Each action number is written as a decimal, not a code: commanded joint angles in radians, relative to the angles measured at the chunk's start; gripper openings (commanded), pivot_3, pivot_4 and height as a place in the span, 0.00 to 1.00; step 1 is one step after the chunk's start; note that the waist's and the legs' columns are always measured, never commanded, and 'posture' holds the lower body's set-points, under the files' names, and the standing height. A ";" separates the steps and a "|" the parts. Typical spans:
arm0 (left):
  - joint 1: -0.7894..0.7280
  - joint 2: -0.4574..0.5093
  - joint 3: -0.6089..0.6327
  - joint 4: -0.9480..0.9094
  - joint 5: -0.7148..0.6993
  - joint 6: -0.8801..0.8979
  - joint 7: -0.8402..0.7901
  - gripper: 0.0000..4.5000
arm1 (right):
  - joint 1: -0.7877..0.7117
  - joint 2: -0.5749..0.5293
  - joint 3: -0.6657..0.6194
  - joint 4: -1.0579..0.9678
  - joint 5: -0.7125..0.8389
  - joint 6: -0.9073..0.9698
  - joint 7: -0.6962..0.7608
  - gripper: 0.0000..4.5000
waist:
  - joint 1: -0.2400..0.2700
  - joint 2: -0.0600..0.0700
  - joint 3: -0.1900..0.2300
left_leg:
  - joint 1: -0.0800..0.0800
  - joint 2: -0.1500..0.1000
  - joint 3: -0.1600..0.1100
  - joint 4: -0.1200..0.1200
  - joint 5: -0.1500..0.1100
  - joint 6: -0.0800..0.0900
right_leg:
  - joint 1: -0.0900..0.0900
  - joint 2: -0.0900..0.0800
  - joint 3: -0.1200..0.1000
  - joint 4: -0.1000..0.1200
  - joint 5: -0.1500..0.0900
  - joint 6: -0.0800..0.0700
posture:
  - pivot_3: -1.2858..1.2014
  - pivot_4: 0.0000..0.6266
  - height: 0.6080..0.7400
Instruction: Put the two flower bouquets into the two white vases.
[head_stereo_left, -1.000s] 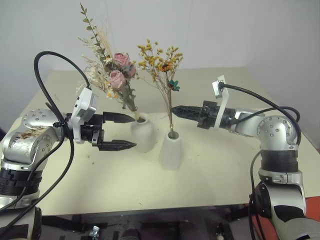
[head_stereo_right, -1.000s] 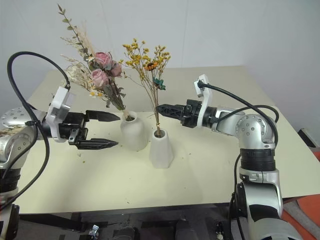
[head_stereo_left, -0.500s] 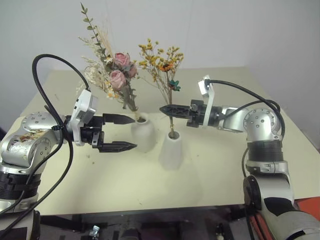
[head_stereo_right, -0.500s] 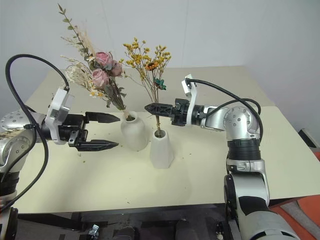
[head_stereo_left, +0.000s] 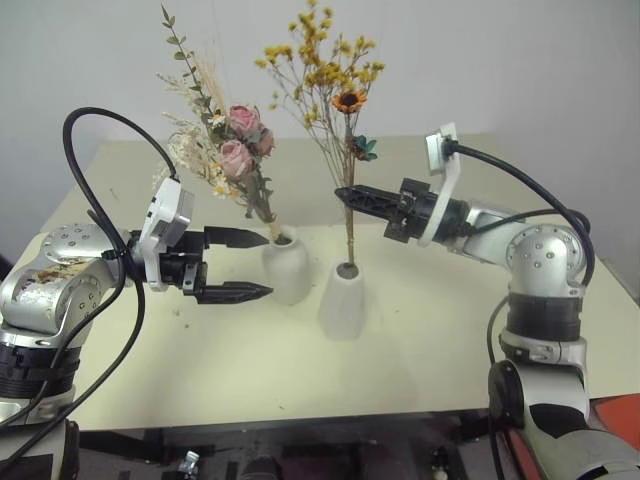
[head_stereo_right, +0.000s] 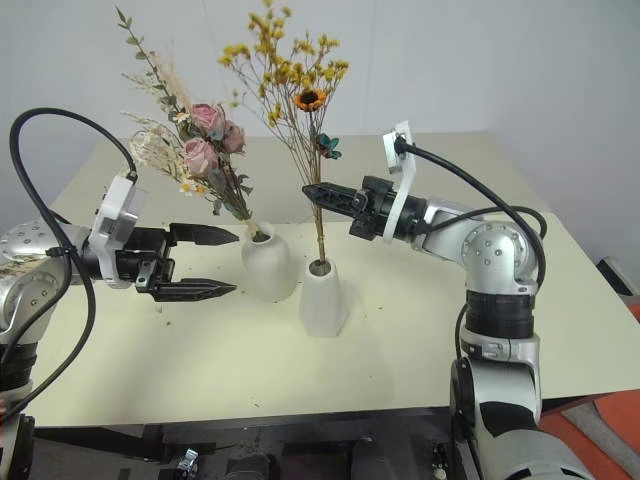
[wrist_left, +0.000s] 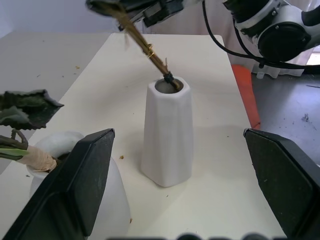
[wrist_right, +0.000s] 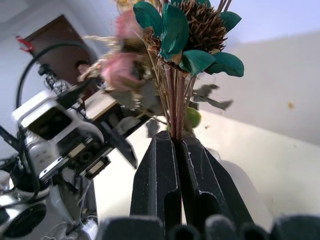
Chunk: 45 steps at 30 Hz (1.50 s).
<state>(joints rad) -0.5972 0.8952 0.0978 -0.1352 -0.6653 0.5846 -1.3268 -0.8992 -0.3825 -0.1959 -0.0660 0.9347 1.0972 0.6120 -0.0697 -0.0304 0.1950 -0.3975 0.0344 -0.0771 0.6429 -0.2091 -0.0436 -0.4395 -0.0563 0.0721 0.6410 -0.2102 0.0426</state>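
here the yellow-orange bouquet (head_stereo_left: 330, 75) is a loose spray of small golden blossoms on thin brown stems, with one sunflower face and a dark seed head ringed by teal leaves lower down. its stems run down into the mouth of the tapered white vase (head_stereo_left: 344, 298), which stands upright on the cream table (head_stereo_left: 430, 330). the right gripper (head_stereo_left: 345, 196) points across at the stems well above the vase mouth, its two black fingers pressed together on them, so the bunch is pinched between the jaws while its foot sits in the vase.

just beside, the pink rose bouquet (head_stereo_left: 232, 150), with pale grasses and a tall green sprig, stands in the rounded white vase (head_stereo_left: 287, 262), leaning away from the other bunch. the left gripper (head_stereo_left: 255, 263) hovers next to the rounded vase with its jaws spread wide, holding nothing, one finger level with the vase neck and one lower beside its belly.

the left wrist view looks down on the tapered vase, showing the stems entering its opening at a slant and the paper-wrapped rose stems at the rounded vase's rim. the right wrist view shows up close the stems squeezed between the fingers (wrist_right: 157, 175), with the teal-leaved seed head directly above them.
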 joint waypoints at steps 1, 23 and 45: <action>-0.026 0.006 0.012 -0.001 0.001 -0.016 -0.005 1.00 | 0.034 -0.013 0.011 -0.121 -0.014 -0.087 0.029 0.02 | -0.001 0.000 0.000 | 0.000 0.000 0.000 0.000 0.000 0.000 | 0.000 0.000 0.000 0.000 0.000 0.000 | 0.52 0.24 1.00; -0.048 0.000 -0.004 0.026 0.013 -0.028 -0.025 1.00 | 0.277 0.051 0.140 -0.239 -0.251 -0.522 0.093 0.02 | -0.001 0.000 0.000 | 0.001 0.000 0.000 0.000 0.000 0.000 | 0.000 0.000 0.000 0.000 0.000 0.000 | 0.52 0.24 1.00; -0.086 0.007 -0.014 0.065 0.026 -0.024 -0.046 1.00 | 0.401 -0.031 0.100 -0.310 -0.259 -0.619 0.151 0.99 | 0.002 0.000 0.000 | 0.001 0.000 0.000 0.000 0.000 0.000 | 0.000 0.000 0.000 0.000 0.000 0.000 | 0.52 0.24 1.00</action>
<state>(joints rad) -0.6579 0.8932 0.0762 -0.0624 -0.6369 0.5710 -1.3660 -0.4946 -0.3956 -0.0605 -0.3289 0.6512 0.4949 0.7474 -0.0680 -0.0304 0.1950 -0.3967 0.0344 -0.0771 0.6430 -0.2091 -0.0436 -0.4392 -0.0561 0.0722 0.6414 -0.2106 0.0431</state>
